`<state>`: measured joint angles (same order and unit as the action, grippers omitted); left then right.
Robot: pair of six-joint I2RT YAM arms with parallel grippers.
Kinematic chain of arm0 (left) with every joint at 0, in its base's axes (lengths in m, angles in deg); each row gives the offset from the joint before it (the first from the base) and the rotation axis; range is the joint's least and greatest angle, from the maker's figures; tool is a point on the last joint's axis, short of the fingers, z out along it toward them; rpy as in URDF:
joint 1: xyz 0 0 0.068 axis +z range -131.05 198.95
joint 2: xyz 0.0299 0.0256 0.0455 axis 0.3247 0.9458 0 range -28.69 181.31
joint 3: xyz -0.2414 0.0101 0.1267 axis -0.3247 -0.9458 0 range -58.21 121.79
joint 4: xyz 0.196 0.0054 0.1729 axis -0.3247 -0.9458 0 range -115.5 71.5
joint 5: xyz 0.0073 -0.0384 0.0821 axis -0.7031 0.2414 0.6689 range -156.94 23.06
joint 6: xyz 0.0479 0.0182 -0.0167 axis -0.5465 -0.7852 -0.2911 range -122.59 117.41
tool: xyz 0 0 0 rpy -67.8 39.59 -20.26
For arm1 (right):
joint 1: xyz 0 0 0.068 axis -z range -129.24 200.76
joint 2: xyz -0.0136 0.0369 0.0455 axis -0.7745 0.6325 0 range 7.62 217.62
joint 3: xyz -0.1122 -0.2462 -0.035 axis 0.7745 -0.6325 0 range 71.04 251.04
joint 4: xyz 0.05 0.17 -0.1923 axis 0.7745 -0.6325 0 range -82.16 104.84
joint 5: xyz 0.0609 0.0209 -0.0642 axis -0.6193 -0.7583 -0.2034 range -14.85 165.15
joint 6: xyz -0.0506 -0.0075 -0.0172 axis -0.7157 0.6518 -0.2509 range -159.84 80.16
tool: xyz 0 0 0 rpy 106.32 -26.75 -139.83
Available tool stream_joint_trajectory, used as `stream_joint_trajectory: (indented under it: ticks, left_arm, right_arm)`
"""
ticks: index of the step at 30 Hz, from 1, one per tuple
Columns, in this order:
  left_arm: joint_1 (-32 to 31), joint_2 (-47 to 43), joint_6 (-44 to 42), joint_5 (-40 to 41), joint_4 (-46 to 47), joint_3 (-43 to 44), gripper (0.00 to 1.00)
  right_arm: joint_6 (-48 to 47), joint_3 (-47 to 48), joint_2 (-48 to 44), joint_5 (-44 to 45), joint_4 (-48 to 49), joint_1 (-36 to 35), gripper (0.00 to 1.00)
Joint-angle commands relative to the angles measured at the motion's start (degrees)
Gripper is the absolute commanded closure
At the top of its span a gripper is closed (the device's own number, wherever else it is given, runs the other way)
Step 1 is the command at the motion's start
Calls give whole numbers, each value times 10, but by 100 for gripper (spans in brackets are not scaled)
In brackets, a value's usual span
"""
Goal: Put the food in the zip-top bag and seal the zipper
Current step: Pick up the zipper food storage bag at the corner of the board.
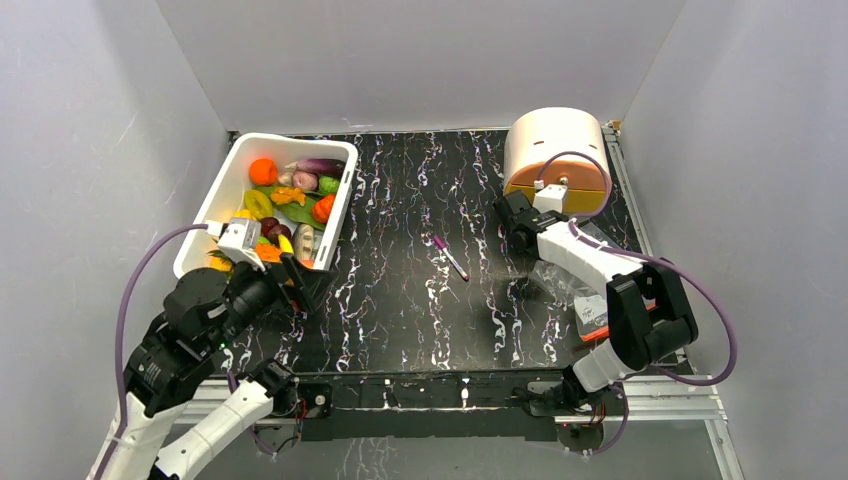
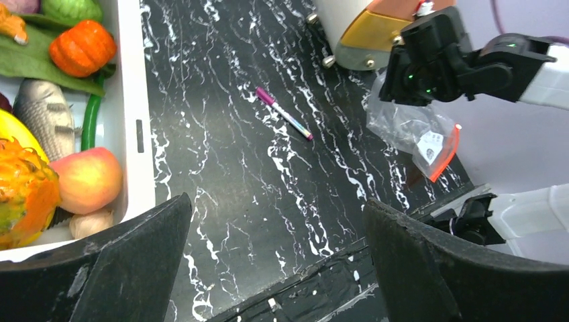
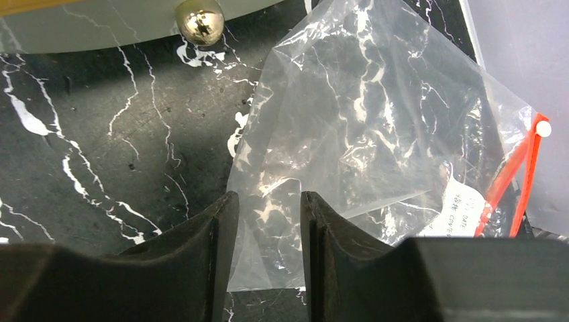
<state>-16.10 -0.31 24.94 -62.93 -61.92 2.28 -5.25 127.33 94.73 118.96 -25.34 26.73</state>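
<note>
1. The zip-top bag looks like thin, floppy film: very light, creased, and likely slick. It will probably slide or crumple rather than resist a push. A pinch on the loose film would only lift a fold.
2. The better hold is probably at the mouth, by the stiffer zipper, where the strip gives the fingers something firm. One lip has to be lifted so the mouth gapes.
3. The food is hard, smooth toy plastic, light and rounded. Pieces may roll or squirt out of a pinch, so a grip across the widest part of a piece suits best.
4. The bag is clear, and the marbled desk shows through it. It carries a white printed label near the zipper, and the orange-red strip has a small white slider at one end.
5. The bag lies flat at the right of the desk, just near of the round peach-coloured container, with its zipper edge toward the near right.
6. The food is heaped in the white tub at the far left, well apart from the bag. A purple pen lies between them.
7. The right gripper hangs over the bag's left corner with only a narrow gap between its fingers. Film shows through the gap, and it seems not to be pinching anything.
8. The left gripper is spread wide and empty, beside the tub's near end.
</note>
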Motion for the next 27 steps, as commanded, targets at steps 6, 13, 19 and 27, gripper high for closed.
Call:
stream_joint_trajectory:
  ticks: [6,13,19,27]
  left_arm:
    - [-3,-25,-47,-28,31,-13,2]
    - [-3,-25,-56,-43,35,-21,2]
    - [-3,-27,-83,-74,44,-30,2]
    - [-3,-24,-140,-90,108,-51,2]
  right_arm:
    - [10,-9,6,25,16,5,72]
    - [24,-18,-9,28,8,5,84]
    - [9,-15,-44,-2,-16,5,100]
    - [-40,50,-170,-83,-115,0,100]
